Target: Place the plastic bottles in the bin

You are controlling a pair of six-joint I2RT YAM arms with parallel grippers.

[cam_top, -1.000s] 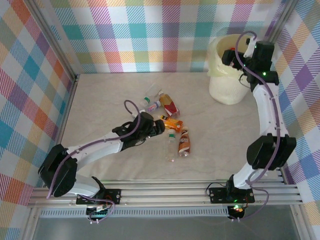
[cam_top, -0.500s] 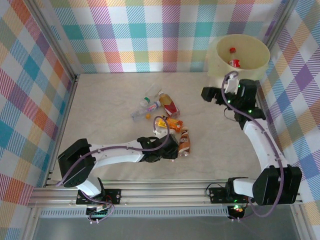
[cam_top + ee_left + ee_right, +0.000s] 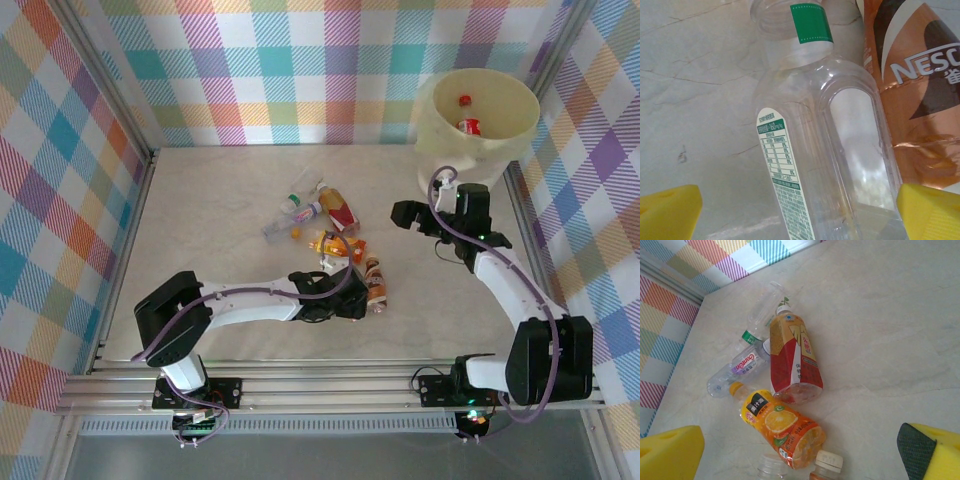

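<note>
**Operator:** Where are your hands right now?

**Me:** My left gripper (image 3: pixel 352 303) is low over the pile near the middle of the table (image 3: pixel 200 200). Its fingers are spread wide and grasp nothing. A clear bottle (image 3: pixel 815 145) with a green neck band lies on its side between my yellow pads (image 3: pixel 670 212), and I see neither pad touching it.

**Operator:** Is anything crowding it?

**Me:** Yes, a brown coffee bottle (image 3: pixel 920 100) lies right against one flank, beside the pad there. On the other flank the tabletop is bare.

**Operator:** And the other arm?

**Me:** My right gripper (image 3: pixel 405 215) hangs above the table between the pile and the bin (image 3: pixel 440 160), also released and carrying nothing. Below it lies an orange juice bottle (image 3: pixel 782 427). Just beside that is a red-and-yellow bottle (image 3: pixel 792 360). A pink-labelled clear bottle (image 3: pixel 740 367) lies along its side, and another clear one (image 3: pixel 762 315) lies near its cap.

**Operator:** And the bin?

**Me:** It stands upright in the far right corner, well apart from the pile, with one red-marked bottle (image 3: pixel 467 125) inside
</note>
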